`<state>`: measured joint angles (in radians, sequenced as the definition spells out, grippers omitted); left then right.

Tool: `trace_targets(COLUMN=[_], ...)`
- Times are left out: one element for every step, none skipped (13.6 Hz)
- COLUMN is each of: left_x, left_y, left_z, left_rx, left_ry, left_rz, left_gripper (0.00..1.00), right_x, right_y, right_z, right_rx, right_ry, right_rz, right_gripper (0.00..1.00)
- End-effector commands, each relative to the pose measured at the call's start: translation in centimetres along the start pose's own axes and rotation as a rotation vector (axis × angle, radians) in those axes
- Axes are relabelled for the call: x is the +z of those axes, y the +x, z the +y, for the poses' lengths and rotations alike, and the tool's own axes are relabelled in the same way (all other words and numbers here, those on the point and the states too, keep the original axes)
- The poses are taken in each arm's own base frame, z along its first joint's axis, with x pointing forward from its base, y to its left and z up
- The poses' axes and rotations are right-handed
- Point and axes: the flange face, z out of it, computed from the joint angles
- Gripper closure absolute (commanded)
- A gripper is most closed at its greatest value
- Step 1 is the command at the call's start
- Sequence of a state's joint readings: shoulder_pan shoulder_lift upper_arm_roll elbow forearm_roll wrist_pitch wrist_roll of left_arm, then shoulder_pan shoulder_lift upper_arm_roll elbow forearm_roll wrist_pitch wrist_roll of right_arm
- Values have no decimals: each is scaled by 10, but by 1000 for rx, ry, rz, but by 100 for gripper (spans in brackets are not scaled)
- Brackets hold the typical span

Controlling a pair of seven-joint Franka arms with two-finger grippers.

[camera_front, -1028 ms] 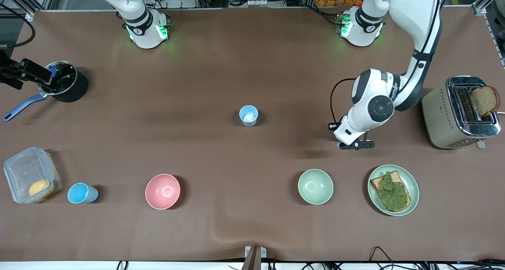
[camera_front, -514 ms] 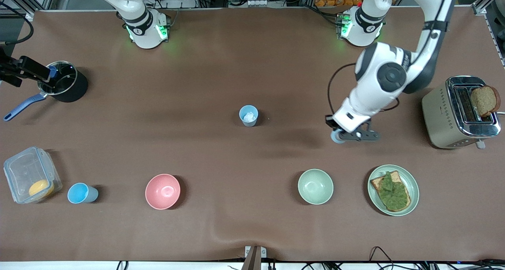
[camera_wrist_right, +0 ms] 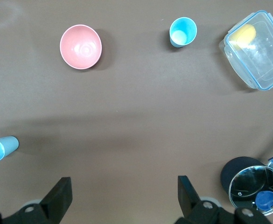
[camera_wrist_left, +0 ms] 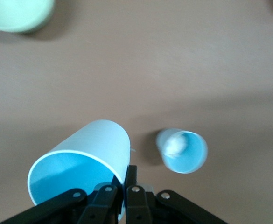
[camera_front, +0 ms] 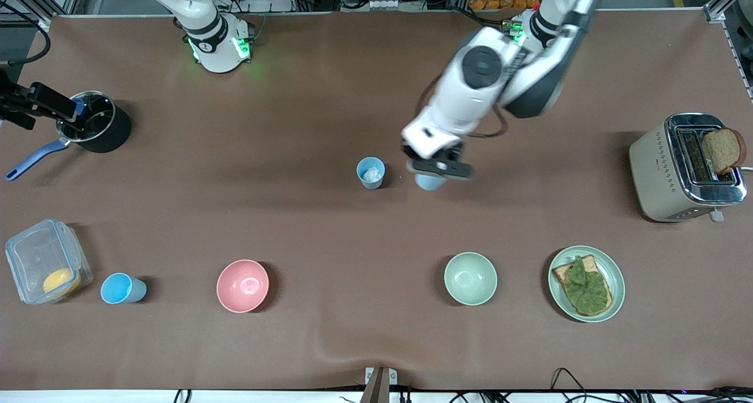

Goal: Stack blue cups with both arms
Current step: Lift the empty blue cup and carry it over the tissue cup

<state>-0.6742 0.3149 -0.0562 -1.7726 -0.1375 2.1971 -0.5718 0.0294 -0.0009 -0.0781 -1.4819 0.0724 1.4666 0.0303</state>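
Your left gripper [camera_front: 436, 166] is pinching the wall of a blue cup [camera_front: 429, 182], held in the air beside the cup with the white bit [camera_front: 370, 172] mid-table. Your right gripper [camera_wrist_right: 122, 198] waits, fingers spread, above the black pot [camera_front: 94, 123]. A third cup [camera_front: 122, 288] stands beside the plastic box [camera_front: 44, 260].

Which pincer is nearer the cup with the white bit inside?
Left. The left pincer, shut on a blue cup, hangs right beside the cup with the white bit; the right pincer waits open above the pot.
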Motion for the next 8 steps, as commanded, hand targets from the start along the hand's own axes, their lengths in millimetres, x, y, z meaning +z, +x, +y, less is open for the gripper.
trace_targets(left_x=[37, 48, 56, 54, 53, 54, 51, 52], left_y=[3, 2, -1, -2, -2, -2, -3, -5], left_z=[54, 62, 70, 77, 76, 74, 78, 81], left_rx=[-49, -58, -71, -80, -92, -101, -103, -102], left_ry=[33, 49, 52, 52, 64, 73, 64, 65], left_rz=[-30, -40, -60, -68, -74, -83, -90, -99], left_gripper=[100, 100, 100, 100, 100, 100, 100, 100], right_x=[-7, -7, -7, -7, -7, -7, -6, -5], right_y=[-6, -6, -6, -6, -7, -7, -6, -5], right_z=[1, 1, 1, 1, 1, 1, 2, 2], right_rx=[14, 14, 14, 14, 14, 12, 14, 13], right_ry=[19, 17, 19, 18, 17, 18, 18, 18], right_rz=[-4, -4, -4, -6, -7, -7, -9, -12], right_gripper=[0, 0, 0, 0, 0, 0, 0, 0])
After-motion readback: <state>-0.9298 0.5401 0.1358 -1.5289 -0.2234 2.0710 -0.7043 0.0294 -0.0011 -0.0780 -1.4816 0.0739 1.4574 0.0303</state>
